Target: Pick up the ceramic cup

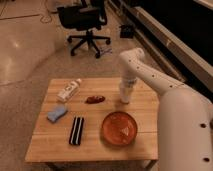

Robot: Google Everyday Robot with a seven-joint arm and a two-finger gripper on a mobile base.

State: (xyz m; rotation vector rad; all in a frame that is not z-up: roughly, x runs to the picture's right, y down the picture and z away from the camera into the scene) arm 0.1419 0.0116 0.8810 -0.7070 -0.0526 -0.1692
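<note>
**Gripper at cup, far right of table**

Gripper (126,90) sits right on top of the ceramic cup (125,95), near the table's (95,142) right edge, beyond the orange bowl (120,128). Cup upright, long axis vertical, mouth presumably up. Likely rigid, light, glazed-slippery, chips if dropped; grip across rim or sidewalls.

White, rounded arm (150,75) – smooth shell, dark rivets – ending in pale hand (125,92).
</note>
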